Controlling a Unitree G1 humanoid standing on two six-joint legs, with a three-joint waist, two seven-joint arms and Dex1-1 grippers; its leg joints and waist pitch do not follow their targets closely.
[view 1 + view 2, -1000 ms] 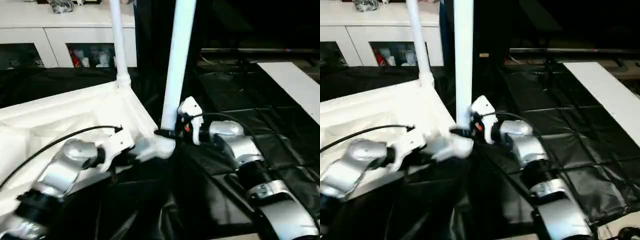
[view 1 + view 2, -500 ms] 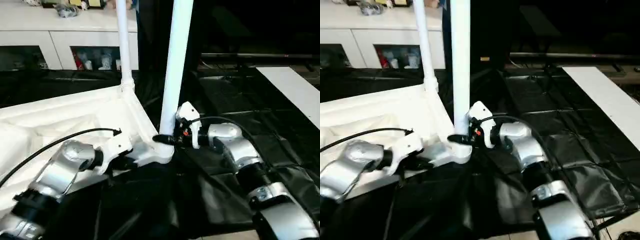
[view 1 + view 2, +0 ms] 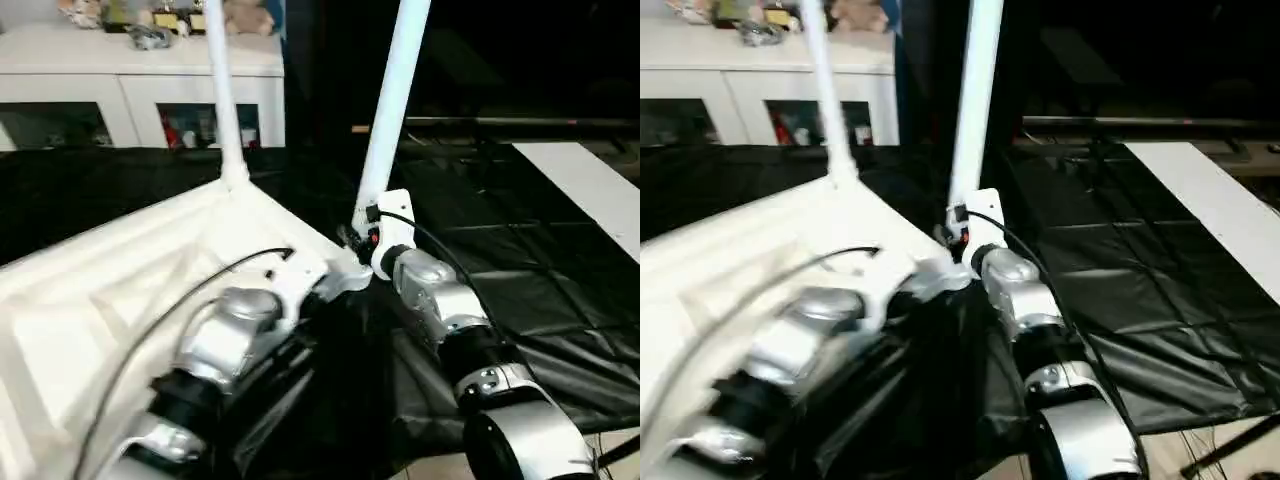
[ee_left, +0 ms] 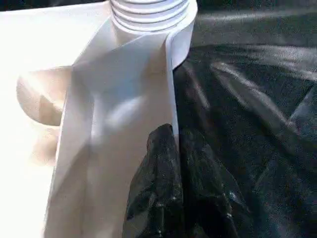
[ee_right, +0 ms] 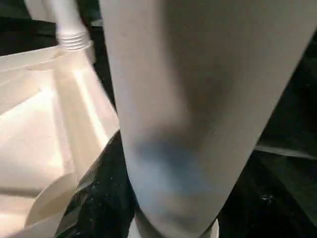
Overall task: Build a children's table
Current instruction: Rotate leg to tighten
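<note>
Right hand [image 3: 352, 240] at the base of table leg [image 3: 392, 105]

We see strong contrast: the white table top [image 3: 120, 290] glares, nearly blown out in the left wrist view, while the black sheet [image 3: 560, 300] swallows detail and carries only soft sheen along its folds. The near table leg [image 5: 173, 114] is a soft blur close to the right wrist lens. The background cabinet [image 3: 140, 80] looks hazy.
</note>
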